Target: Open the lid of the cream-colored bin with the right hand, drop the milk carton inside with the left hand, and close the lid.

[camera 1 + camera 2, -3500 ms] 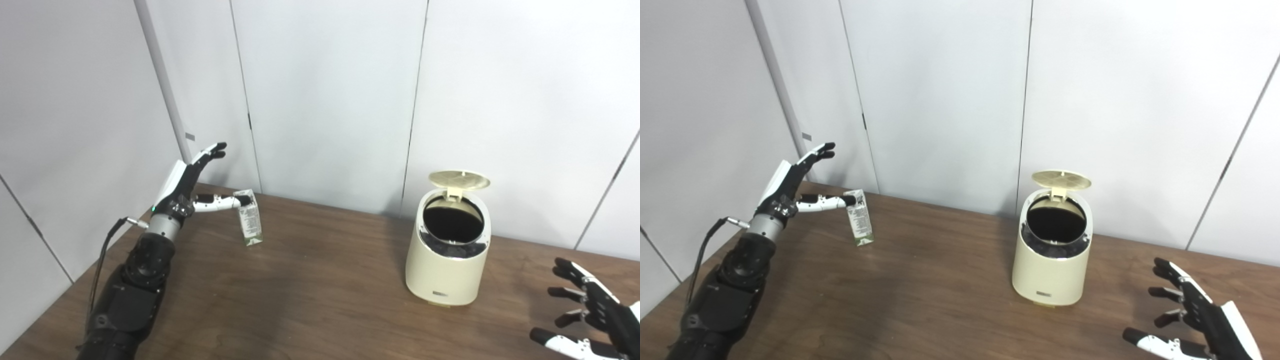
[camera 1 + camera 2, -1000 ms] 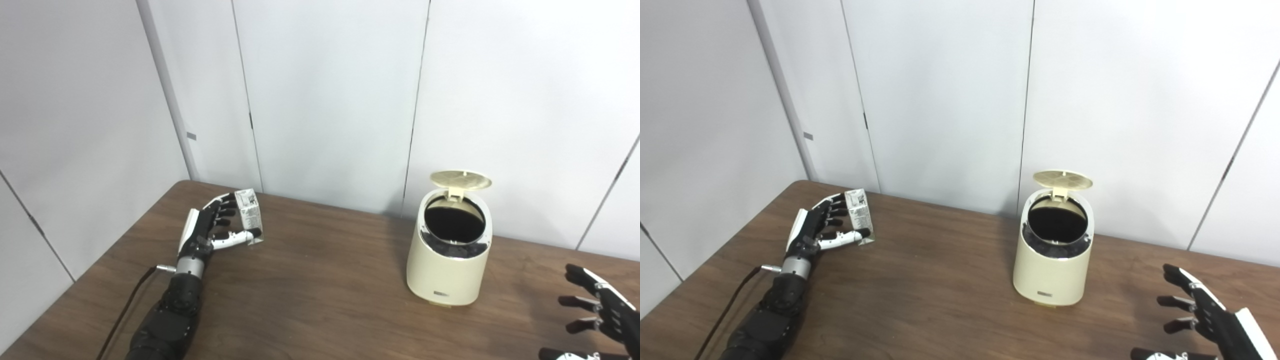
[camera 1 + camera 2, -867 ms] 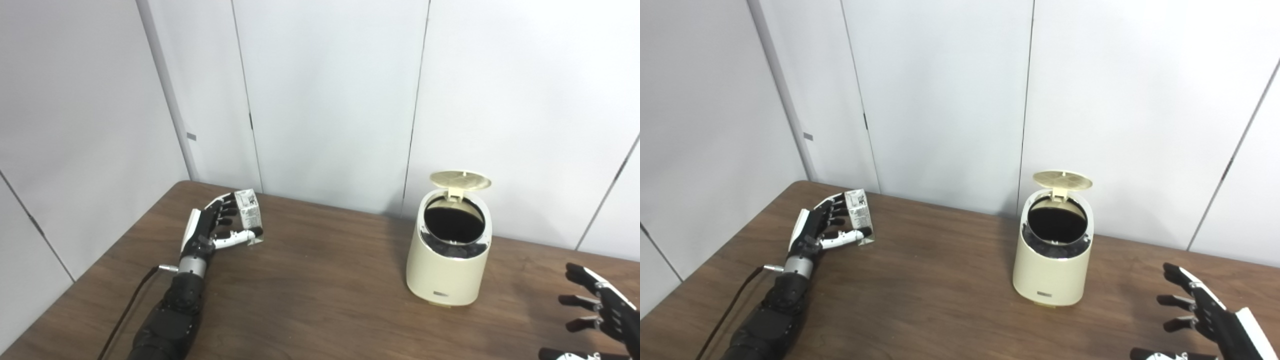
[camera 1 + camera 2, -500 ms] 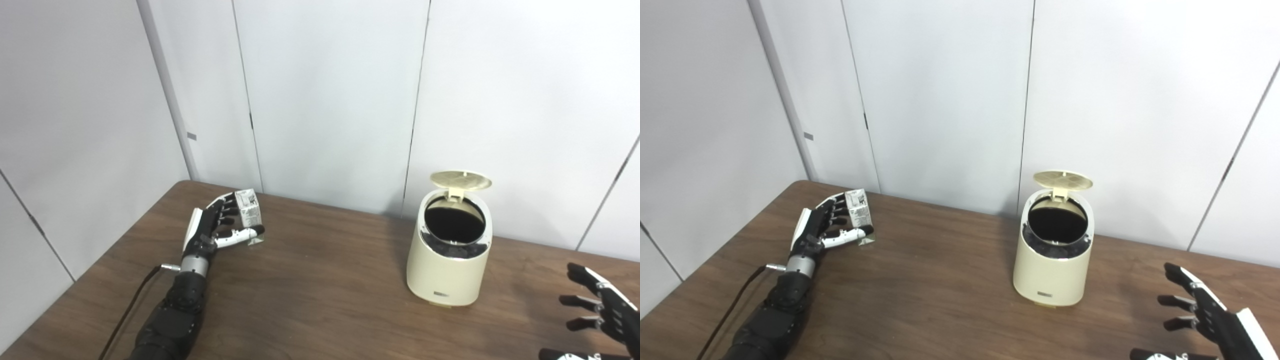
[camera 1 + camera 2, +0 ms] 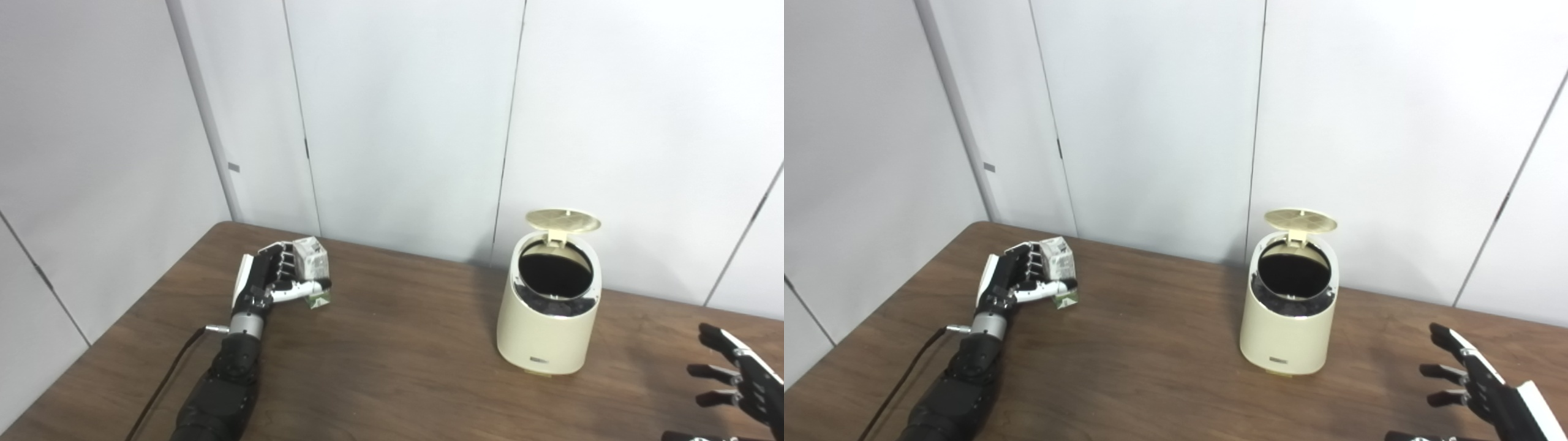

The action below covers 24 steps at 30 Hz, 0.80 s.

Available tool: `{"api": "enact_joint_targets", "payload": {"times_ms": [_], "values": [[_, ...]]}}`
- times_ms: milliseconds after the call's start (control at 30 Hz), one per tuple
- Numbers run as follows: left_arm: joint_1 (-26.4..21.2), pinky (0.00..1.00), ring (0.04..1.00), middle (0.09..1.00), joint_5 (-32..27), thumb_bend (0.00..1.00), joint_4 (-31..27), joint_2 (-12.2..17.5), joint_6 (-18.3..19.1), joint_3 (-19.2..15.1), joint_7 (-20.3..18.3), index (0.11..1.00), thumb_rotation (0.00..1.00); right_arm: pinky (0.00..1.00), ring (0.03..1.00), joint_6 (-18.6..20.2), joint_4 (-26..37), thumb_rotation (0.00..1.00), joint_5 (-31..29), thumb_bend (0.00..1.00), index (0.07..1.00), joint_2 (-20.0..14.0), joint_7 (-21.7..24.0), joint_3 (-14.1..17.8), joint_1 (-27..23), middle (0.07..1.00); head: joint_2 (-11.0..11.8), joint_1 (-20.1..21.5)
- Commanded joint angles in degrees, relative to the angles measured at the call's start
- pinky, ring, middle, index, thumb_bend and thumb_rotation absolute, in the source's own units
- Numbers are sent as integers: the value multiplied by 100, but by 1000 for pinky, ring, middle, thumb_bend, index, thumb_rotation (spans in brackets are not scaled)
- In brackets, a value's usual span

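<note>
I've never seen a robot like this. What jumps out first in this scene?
Likely the cream-colored bin standing right of center on the brown table, its lid flipped up and its dark inside showing. At the far left, the black and white left hand is wrapped around a small milk carton. The right hand waits at the lower right corner, fingers spread.

The milk carton (image 5: 311,272), white with small print and a green base, stands tilted at the far left of the table, though whether it has just been lifted is hard to judge. The cream-colored bin (image 5: 549,318) stands upright, right of centre, its round lid (image 5: 564,220) raised behind the dark opening.
</note>
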<state>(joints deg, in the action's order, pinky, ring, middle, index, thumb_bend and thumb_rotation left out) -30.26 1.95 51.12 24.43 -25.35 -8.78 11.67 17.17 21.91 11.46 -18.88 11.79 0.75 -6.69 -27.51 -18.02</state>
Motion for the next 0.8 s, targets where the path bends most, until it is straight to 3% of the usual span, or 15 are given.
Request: {"api": "enact_joint_targets", "payload": {"times_ms": [0, 400, 767], "values": [[-81, 445, 469, 461, 45, 524, -139, 82, -157, -14, 243, 519, 0, 614, 775, -60, 263, 32, 42, 693, 925, -129, 14, 12, -91, 923, -16, -3], [-49, 418, 459, 511, 137, 502, -160, 34, -157, 107, 588, 474, 0, 646, 788, 72, 399, 9, 113, 672, 925, -102, 19, -9, -21, 918, -78, -12], [122, 436, 481, 506, -20, 503, -898, -65, -157, 98, 243, 458, 0, 663, 800, 59, 335, 0, 213, 661, 930, -19, -13, -117, -103, 920, -36, 102]]}}
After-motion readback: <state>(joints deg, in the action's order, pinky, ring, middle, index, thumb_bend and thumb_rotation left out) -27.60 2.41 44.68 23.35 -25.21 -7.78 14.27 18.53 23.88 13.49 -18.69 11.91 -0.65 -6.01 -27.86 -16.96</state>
